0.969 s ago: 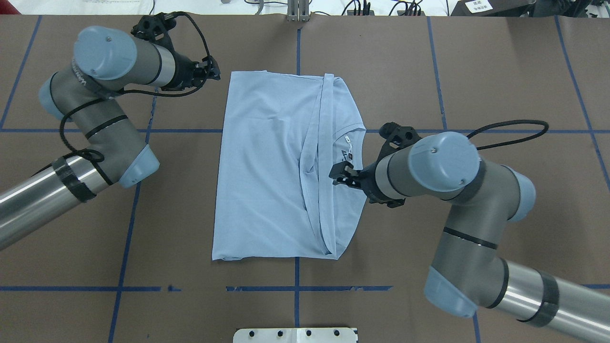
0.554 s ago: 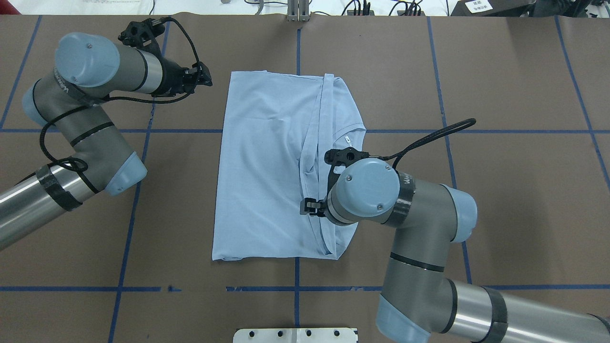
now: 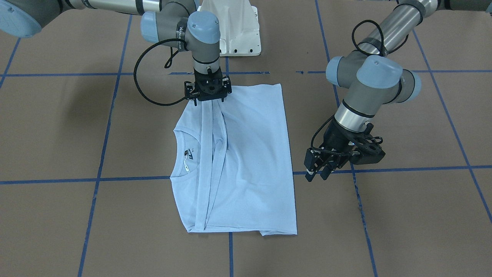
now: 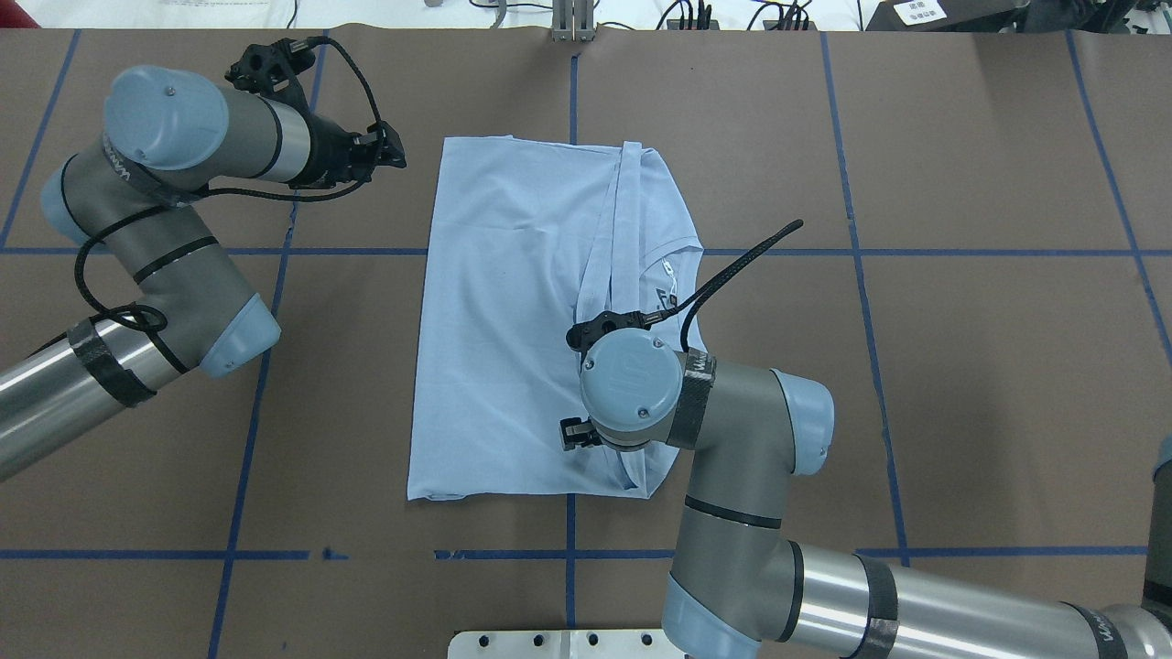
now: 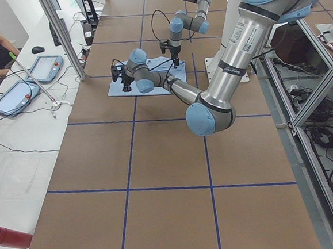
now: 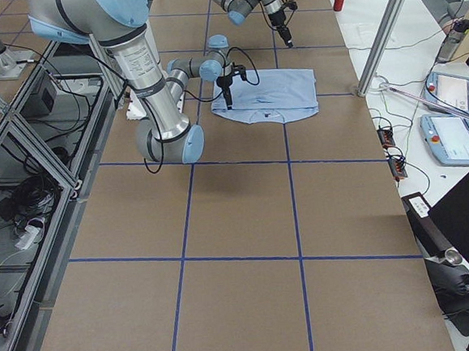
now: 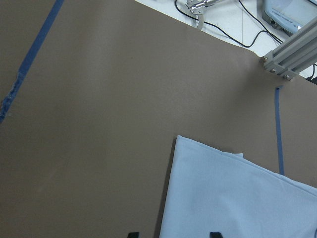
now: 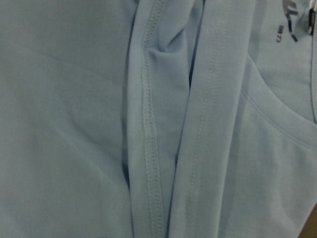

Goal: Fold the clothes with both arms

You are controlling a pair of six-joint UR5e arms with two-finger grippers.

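Light blue folded cotton T-shirt [image 3: 250, 161] lies under the right black two-finger gripper [image 3: 209, 100], whose jaws are open. The left black two-finger gripper [image 3: 317, 175] hangs beside the shirt, fingers apart.

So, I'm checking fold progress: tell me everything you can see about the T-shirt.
The T-shirt is light blue, thin knit, lying flat on the brown table, folded into a rough rectangle. Stitched hems overlap in a strip beside the ribbed collar, where a dark neck label shows. The right gripper hangs over its robot-side edge; contact is unclear. The left gripper is off it.
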